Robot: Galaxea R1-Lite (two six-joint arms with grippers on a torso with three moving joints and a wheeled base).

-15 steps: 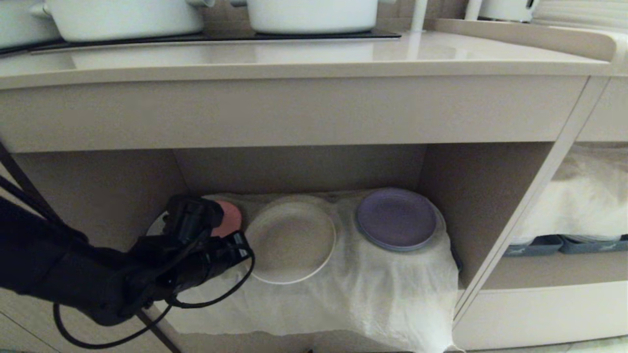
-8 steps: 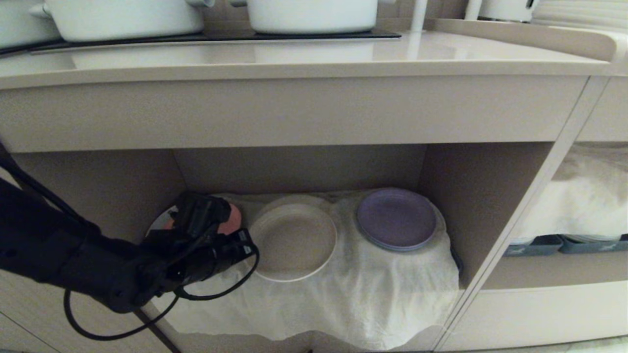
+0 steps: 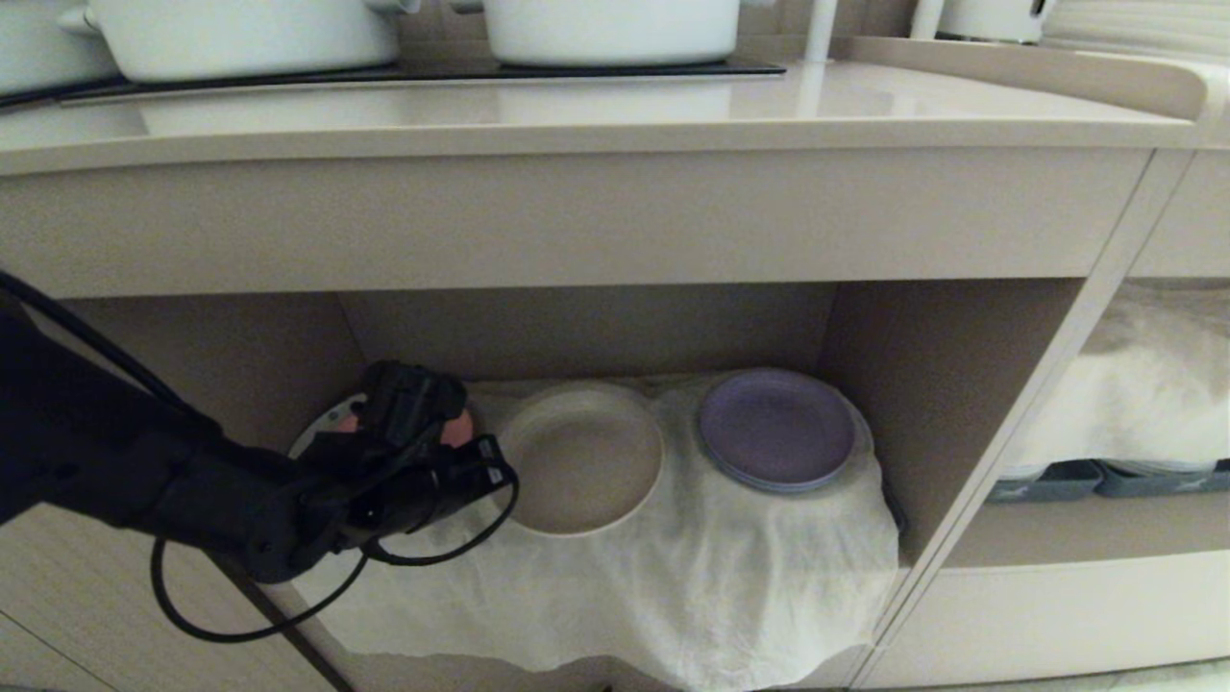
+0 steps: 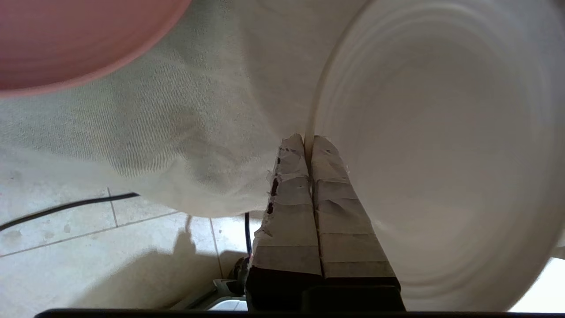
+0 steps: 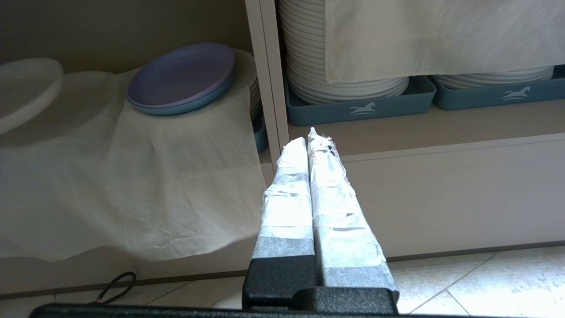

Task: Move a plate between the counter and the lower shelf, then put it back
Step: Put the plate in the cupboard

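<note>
Down in the lower shelf, the left gripper sits at the near-left rim of the plate, fingers pressed tight together and pinching that rim between the taped tips. From the left wrist view the cream-beige plate fills one side, its rim running straight into the seam between the two fingers. The plate sits over the wrinkled off-white cloth, which drapes off the shelf's front edge; whether it rests flat or is tipped I cannot tell. Just behind the gripper, a pink plate peeks out, and the wrist view catches it too. To the right of the beige plate, apart from it, lies the purple plate on the same cloth. Up above, the worktop carries white pots on a black cooking panel. The right gripper hangs low outside the cabinet, fingers closed on nothing, pointing at the divider beside blue-grey trays of stacked white plates.
</note>
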